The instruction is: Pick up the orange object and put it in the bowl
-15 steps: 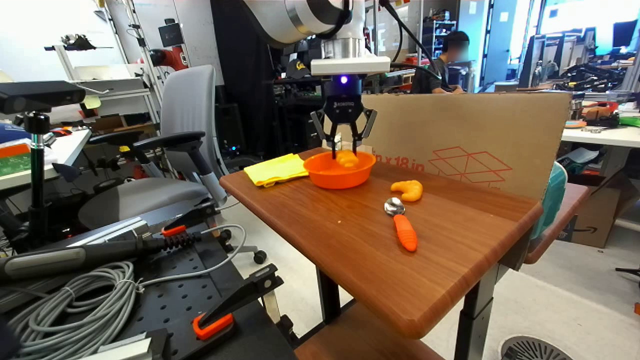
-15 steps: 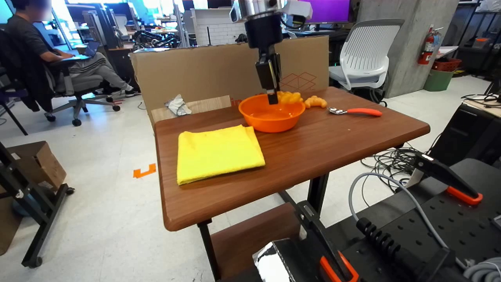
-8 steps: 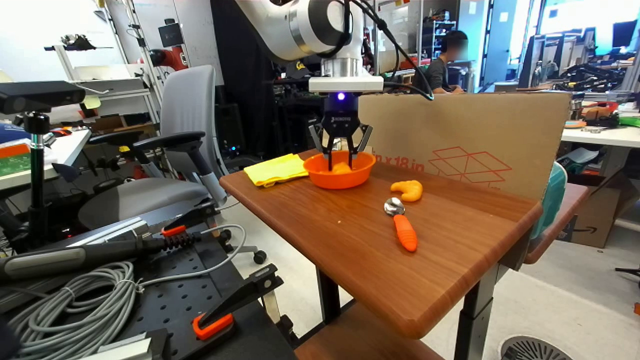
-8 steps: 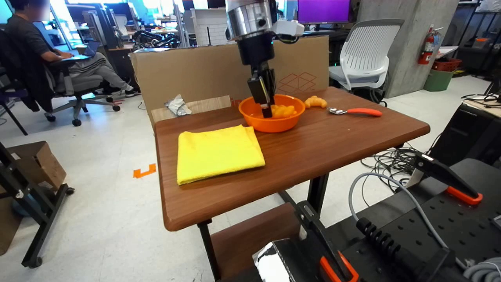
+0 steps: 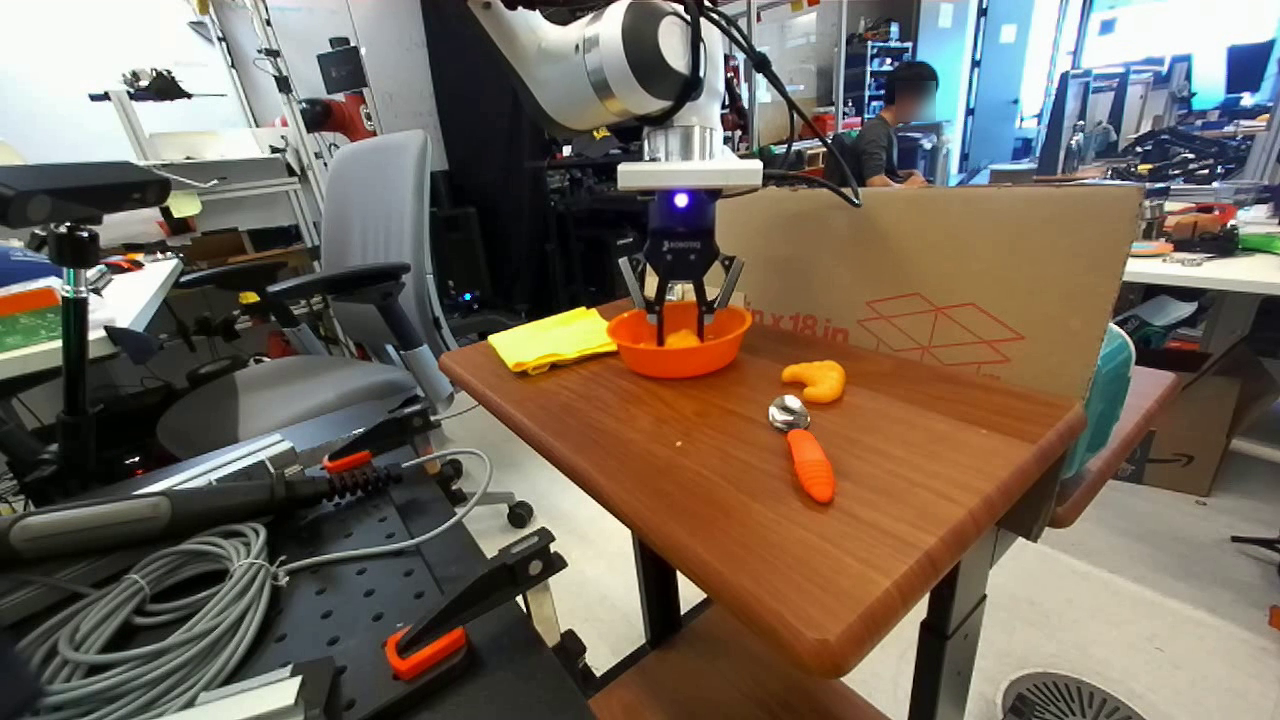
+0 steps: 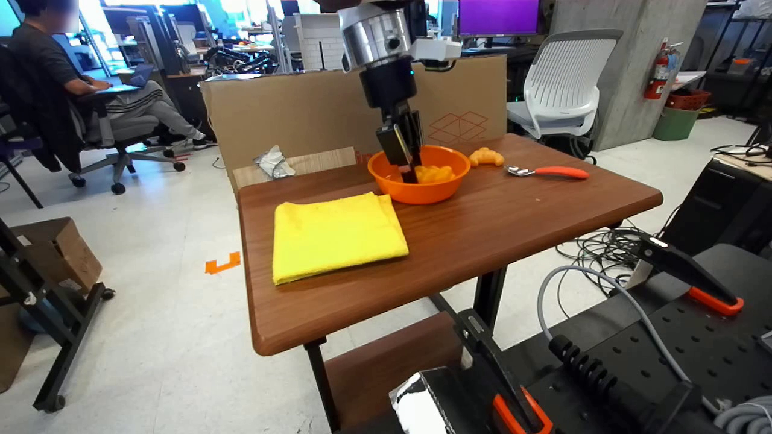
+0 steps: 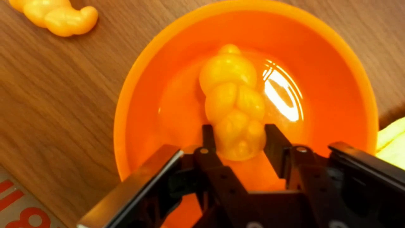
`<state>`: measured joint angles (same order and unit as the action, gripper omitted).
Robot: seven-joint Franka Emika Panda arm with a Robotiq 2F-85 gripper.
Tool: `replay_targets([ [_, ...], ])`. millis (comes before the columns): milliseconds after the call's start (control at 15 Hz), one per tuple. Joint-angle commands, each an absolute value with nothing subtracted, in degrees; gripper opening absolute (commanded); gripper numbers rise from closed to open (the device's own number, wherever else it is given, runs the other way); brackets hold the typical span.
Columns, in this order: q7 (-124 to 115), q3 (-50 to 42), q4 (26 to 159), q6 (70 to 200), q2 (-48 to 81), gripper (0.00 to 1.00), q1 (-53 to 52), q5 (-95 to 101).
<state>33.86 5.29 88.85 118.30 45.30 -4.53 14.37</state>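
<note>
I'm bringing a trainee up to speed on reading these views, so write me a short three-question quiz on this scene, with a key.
1. Multiple choice. What is between the jaws of the hand?
a) the yellow cloth
b) the yellow-orange lump
c) the cardboard panel

2. True or false. The curved yellow-orange piece lies outside the orange bowl.

3. Fill in the missing word. The spoon has a handle coloured ____.

Key: 1. b; 2. true; 3. orange
</note>
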Motion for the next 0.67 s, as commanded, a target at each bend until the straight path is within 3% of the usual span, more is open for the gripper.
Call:
replay_targets([
  [0, 32.4, 4.9, 86.2, 115.5, 46.5, 0.73, -5.3, 16.2],
  [200, 32.0, 5.0, 86.4, 115.6, 46.3, 0.96, -5.3, 16.8],
  [267, 31.9, 5.0, 86.5, 115.6, 46.2, 0.99, -5.2, 17.0],
  [600, 31.5, 5.1, 86.9, 115.9, 45.6, 1.00, -5.1, 17.6],
])
